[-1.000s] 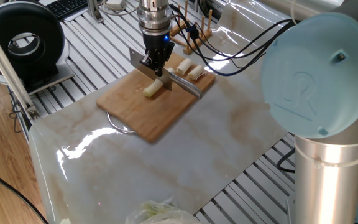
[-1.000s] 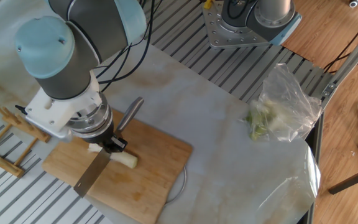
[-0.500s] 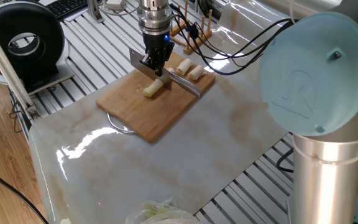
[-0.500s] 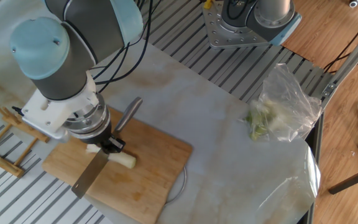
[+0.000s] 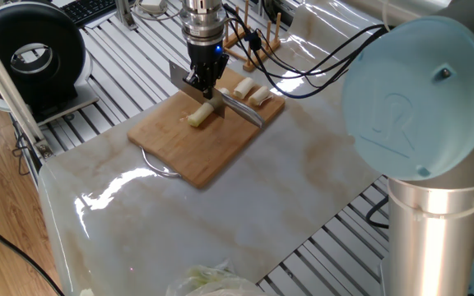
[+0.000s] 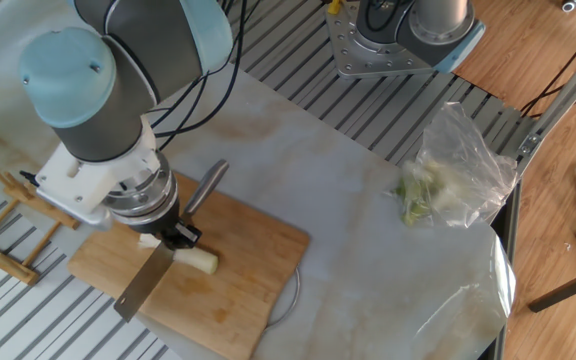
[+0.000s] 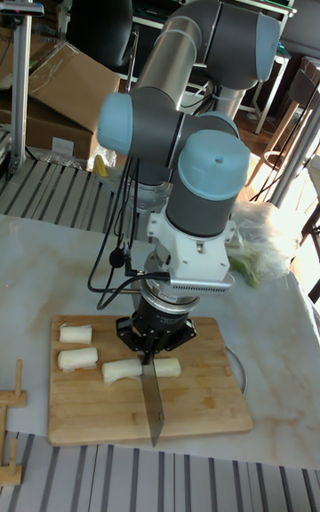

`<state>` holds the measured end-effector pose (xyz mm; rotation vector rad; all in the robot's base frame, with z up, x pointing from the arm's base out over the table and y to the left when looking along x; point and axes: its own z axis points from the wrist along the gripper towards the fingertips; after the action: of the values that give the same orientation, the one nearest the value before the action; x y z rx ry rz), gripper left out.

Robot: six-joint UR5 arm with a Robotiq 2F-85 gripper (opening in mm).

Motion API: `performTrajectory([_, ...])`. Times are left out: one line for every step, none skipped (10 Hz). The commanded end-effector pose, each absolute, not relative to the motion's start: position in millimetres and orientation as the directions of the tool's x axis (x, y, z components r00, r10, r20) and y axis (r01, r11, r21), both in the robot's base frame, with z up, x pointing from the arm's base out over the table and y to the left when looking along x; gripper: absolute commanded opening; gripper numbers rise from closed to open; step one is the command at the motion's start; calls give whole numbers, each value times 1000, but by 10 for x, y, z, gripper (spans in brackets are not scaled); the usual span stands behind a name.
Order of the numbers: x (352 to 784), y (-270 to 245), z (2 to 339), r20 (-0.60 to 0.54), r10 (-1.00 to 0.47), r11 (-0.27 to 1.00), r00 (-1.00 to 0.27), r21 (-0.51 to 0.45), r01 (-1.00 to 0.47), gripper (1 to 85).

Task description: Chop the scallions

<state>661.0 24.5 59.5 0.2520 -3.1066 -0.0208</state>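
Note:
A bamboo cutting board (image 5: 188, 152) (image 6: 258, 260) (image 7: 196, 405) lies on the marble sheet. On it are the scallions: a pale stalk (image 5: 200, 115) (image 6: 200, 262) (image 7: 120, 371) under the knife, and two short chunks (image 5: 243, 86) (image 7: 76, 332) farther off. My gripper (image 5: 202, 85) (image 6: 173, 240) (image 7: 149, 348) points straight down, shut on a knife. The knife's blade (image 6: 140, 290) (image 7: 151, 401) crosses the stalk, and in the tall fixed view a piece (image 7: 167, 368) lies on its other side. The grey handle (image 6: 208, 185) (image 5: 249, 115) sticks out behind.
A clear plastic bag of leafy greens (image 6: 448, 175) (image 7: 267, 250) sits on the sheet away from the board. A wooden rack (image 5: 257, 33) (image 6: 8, 210) stands just beyond the board. A black round device (image 5: 27, 53) is off the table's corner. A metal loop pokes out under the board.
The gripper and knife have shifted slightly along the stalk, and the stalk piece under the blade has been nudged a little. The two chunks have not moved.

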Motion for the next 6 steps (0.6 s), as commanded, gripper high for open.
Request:
performTrajectory([6604, 316, 732, 37, -148, 989, -988, 25, -147, 13])
performTrajectory([6618, 346, 732, 31, -145, 989, -989, 35, -144, 13])
performTrajectory([6639, 336, 703, 23, -145, 989, -989, 32, -144, 13])
performTrajectory([6638, 310, 679, 25, -145, 989, -989, 23, -144, 13])
performTrajectory([6639, 303, 646, 21, -146, 989, -989, 26, -146, 13])
performTrajectory([6631, 282, 589, 15, -152, 988, -988, 26, -152, 13])
